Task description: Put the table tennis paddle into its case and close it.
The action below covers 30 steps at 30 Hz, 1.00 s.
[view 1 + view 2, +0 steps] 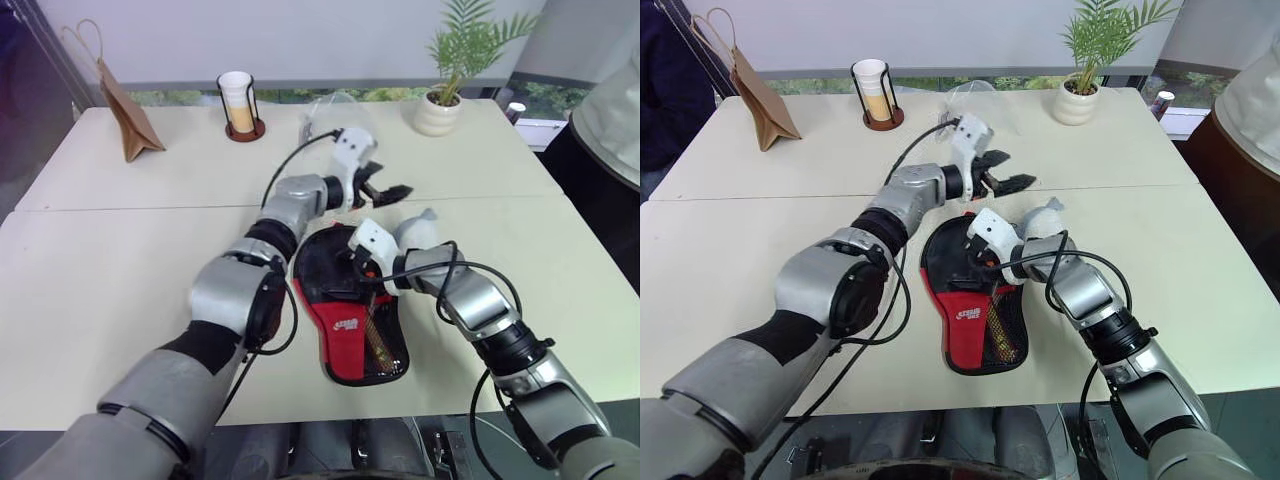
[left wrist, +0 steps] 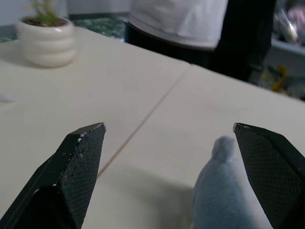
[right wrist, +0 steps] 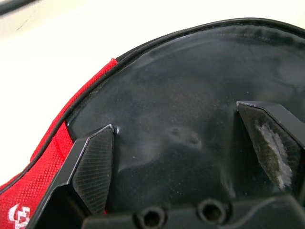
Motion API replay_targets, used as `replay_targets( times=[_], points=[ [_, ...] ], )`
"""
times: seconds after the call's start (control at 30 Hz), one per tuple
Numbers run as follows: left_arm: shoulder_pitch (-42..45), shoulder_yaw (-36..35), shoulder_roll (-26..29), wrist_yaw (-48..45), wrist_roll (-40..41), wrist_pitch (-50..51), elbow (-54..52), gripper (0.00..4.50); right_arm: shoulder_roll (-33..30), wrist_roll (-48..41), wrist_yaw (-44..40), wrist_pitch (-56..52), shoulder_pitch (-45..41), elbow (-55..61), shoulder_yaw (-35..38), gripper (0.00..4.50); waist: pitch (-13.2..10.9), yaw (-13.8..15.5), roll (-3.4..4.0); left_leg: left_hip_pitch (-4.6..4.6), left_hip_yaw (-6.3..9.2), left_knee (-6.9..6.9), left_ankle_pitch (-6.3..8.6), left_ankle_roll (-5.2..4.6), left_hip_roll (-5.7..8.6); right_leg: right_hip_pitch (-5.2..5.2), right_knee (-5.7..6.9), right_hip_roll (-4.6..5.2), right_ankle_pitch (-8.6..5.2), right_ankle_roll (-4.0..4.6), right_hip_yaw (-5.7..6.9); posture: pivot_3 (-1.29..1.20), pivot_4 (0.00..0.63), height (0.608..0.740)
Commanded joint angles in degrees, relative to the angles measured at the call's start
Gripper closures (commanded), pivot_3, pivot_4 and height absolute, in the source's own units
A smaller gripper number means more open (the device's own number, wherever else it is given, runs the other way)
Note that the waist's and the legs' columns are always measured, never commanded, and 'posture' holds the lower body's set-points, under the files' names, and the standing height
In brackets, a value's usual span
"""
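The case (image 1: 975, 300) lies near the desk's (image 1: 740, 260) front edge. The handle shows through its mesh, so the paddle (image 1: 1002, 338) looks in. Both pincers are apart: left pincer (image 1: 1008, 172) above, right pincer (image 1: 985, 262) over the black top. Closing looks unfinished.

- Bright, even daylight across the pale table (image 1: 120, 270), with only soft, faint shadows.
- Dull sheen on the black case (image 3: 190, 95) up close.
- Blurred background behind the sharp left fingertips (image 2: 86, 143): soft plant pot (image 2: 46, 42) and grey plush toy (image 2: 224, 191).
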<state>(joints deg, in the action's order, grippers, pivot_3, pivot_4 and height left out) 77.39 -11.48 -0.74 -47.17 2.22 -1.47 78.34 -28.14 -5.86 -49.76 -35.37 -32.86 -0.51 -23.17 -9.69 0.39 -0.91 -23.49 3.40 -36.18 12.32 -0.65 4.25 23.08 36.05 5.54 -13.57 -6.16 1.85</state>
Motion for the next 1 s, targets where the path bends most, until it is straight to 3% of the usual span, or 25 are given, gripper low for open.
replay_targets(
  times=[0.03, 0.23, 0.43, 0.63, 0.77, 1.0],
  points=[
    [3.28, -3.59, 3.68, -1.06, 4.09, 1.01, -2.88, 0.09, -0.76, 4.39, 0.5, -0.85, 1.38, -7.8, -3.52, 0.0, 0.0, -0.11, 0.0, 0.0, 0.0, 0.0, 0.0, 0.0, 0.0, 0.0, 0.0, 0.0, 0.0, 0.0, 0.0, 0.0, 0.15, 0.734],
    [1.19, -1.56, 9.51, -6.7, 3.21, -0.34, -4.99, 0.09, -1.4, 3.89, -0.6, 0.28, -0.63, -8.27, -2.19, 0.0, 0.0, -0.46, 0.0, 0.01, 0.01, 0.0, 0.0, 0.01, -0.01, 0.01, 0.02, -0.02, 0.07, 0.12, 0.0, 0.0, 0.15, 0.734],
    [-10.45, 6.9, 14.87, -23.33, 0.88, -5.23, -17.16, 0.09, -4.44, -0.27, -1.75, -5.94, -2.35, 3.86, 4.0, 0.0, -0.05, -0.15, 0.04, -0.04, -0.01, 0.03, 0.0, 0.01, 0.01, 0.09, 0.01, 0.01, 0.16, 0.27, -0.05, 0.0, 0.15, 0.734],
    [-26.53, 11.3, 16.82, -26.99, 4.97, 1.98, -42.67, 0.09, -8.61, -4.47, -1.75, -14.05, -4.63, 16.03, 10.81, 0.0, -0.08, 0.19, 0.05, -1.36, -0.02, -0.11, -0.07, 0.08, 0.01, 1.4, 0.12, 0.02, 0.3, 0.47, -0.16, 0.0, 0.15, 0.734],
    [-34.87, 15.2, 17.47, -27.75, 6.67, 6.83, -57.22, 0.09, -11.15, -7.19, -1.38, -18.22, -6.83, 20.04, 15.41, 0.0, -0.09, 0.23, 0.08, -1.46, -0.01, -0.09, -0.06, 0.07, 0.0, 1.48, 0.07, 0.07, 0.3, 0.49, -0.2, 0.0, 0.15, 0.734],
    [-41.09, 21.75, 16.93, -25.68, 6.3, 8.35, -66.94, 0.09, -16.71, -7.35, -0.15, -17.94, -6.41, 18.47, 20.01, 0.0, -0.1, 0.35, 0.08, -1.46, 0.01, -0.16, -0.06, 0.05, -0.01, 1.39, 0.0, 0.12, 0.32, 0.53, -0.19, 0.0, 0.15, 0.734]
  ],
)
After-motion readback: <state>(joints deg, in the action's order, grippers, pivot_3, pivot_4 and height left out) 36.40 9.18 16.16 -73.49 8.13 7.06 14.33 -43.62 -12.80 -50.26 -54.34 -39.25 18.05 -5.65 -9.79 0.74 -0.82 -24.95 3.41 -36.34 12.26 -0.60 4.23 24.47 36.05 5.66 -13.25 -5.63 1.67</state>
